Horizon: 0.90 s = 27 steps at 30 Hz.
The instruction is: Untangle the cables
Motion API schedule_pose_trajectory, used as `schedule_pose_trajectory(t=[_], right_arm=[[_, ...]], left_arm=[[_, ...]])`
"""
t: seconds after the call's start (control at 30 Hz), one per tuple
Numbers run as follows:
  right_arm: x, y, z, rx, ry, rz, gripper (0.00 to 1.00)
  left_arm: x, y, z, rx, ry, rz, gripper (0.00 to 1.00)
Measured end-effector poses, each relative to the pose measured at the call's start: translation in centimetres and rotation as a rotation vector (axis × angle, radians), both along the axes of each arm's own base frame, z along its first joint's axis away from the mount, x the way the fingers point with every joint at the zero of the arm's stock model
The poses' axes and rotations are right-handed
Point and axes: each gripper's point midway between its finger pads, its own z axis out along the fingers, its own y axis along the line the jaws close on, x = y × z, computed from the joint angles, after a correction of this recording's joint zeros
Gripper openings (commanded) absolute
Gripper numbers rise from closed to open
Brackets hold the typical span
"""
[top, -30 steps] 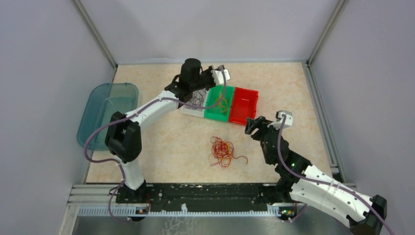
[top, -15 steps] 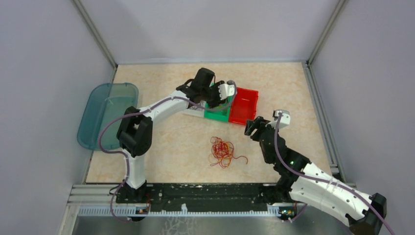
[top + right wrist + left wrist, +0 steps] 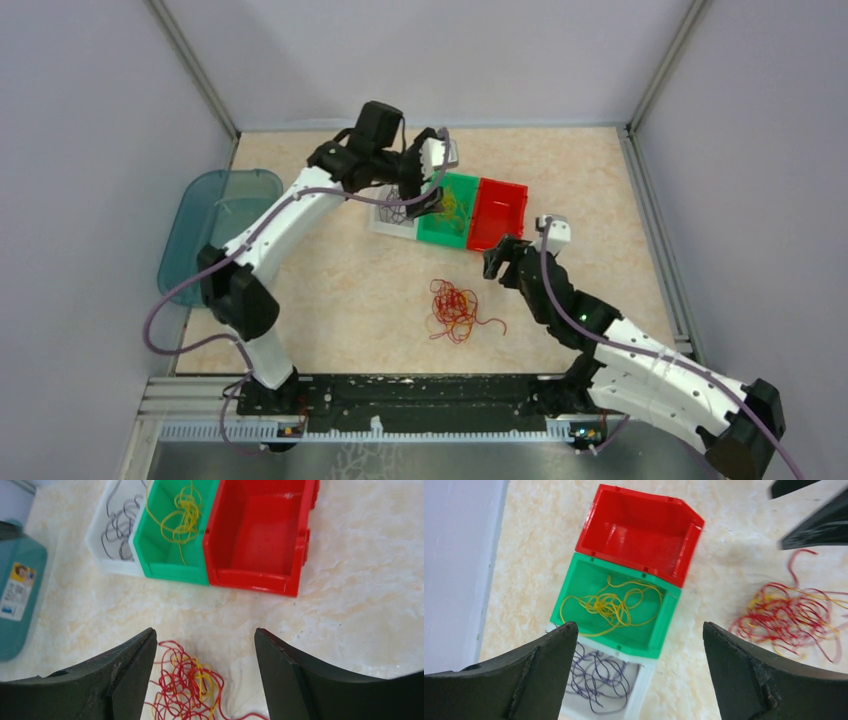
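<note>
A tangle of red and yellow cables (image 3: 455, 310) lies loose on the table, also seen in the left wrist view (image 3: 794, 617) and the right wrist view (image 3: 187, 685). More yellow cables (image 3: 611, 605) rest in the green bin (image 3: 440, 232). Dark cables (image 3: 596, 675) lie in the white bin (image 3: 385, 228). My left gripper (image 3: 425, 200) hovers above the white and green bins, open and empty (image 3: 639, 625). My right gripper (image 3: 497, 262) hangs open and empty (image 3: 204, 630) just right of and behind the tangle.
An empty red bin (image 3: 497, 213) stands against the green one's right side. A teal translucent bin (image 3: 215, 230) lies at the table's left edge. Metal frame posts and grey walls close in the table on three sides.
My left gripper has gone from shut to wide open and has pulled back left from over the green bin. My right gripper has shifted left toward the tangle.
</note>
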Motion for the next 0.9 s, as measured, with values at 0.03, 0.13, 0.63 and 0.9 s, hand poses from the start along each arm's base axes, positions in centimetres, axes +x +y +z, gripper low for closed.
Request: schedule_pose_trajectory(t=[0.03,0.13,0.63,0.9], right_arm=[[0.0,0.5,-0.6,-0.006,0.021,0.023,0.73],[-0.4,2.2,-3.0,-0.030,0.107,0.101,0.73],[-2.6,9.0,-11.0,-0.011,0.390,0.380,0.50],[-2.2,8.5,-12.5,-0.016,0.445,0.345,0.25]], left_arm=[[-0.8,0.6,1.1,-0.012,-0.003,-0.003,0.99],[-4.2,2.7,1.9,-0.022,0.016,-0.025,0.97],[-13.8,7.1,-11.3,0.155,0.372,-0.099,0.84],[-17.0,6.2,-15.6,0.226,0.343,-0.132,0.77]])
